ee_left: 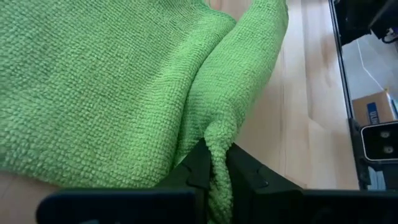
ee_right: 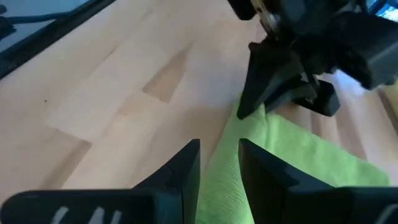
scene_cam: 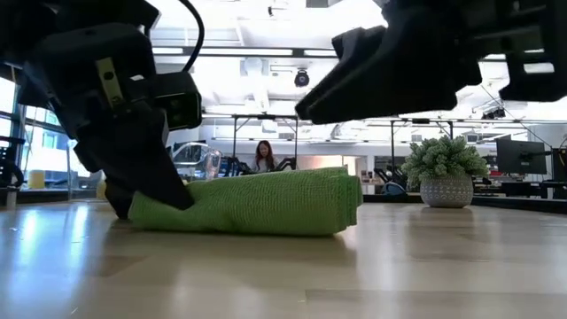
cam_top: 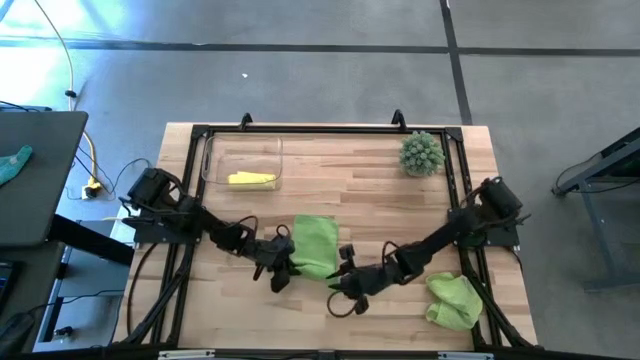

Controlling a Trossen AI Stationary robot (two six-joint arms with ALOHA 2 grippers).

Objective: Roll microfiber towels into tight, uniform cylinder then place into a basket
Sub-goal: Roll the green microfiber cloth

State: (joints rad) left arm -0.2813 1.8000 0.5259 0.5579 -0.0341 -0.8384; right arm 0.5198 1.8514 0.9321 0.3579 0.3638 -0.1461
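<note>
Your left gripper (cam_top: 283, 272) sits low and centre in the overhead frame, at the left edge of the green towel (cam_top: 316, 245); in its wrist view the fingers (ee_left: 200, 167) are pinched tight on a fold of that cloth. Your right gripper (cam_top: 342, 283) is at the towel's lower right corner, its fingers (ee_right: 186, 163) parted with a narrow gap over the cloth edge, and you cannot tell that they grip anything. A second green towel (cam_top: 453, 301) lies crumpled at the lower right. The yellow towel (cam_top: 250, 179) rests inside the clear basket (cam_top: 215, 150) at the upper left, and a plant (cam_top: 421, 153) stands at the upper right.
</note>
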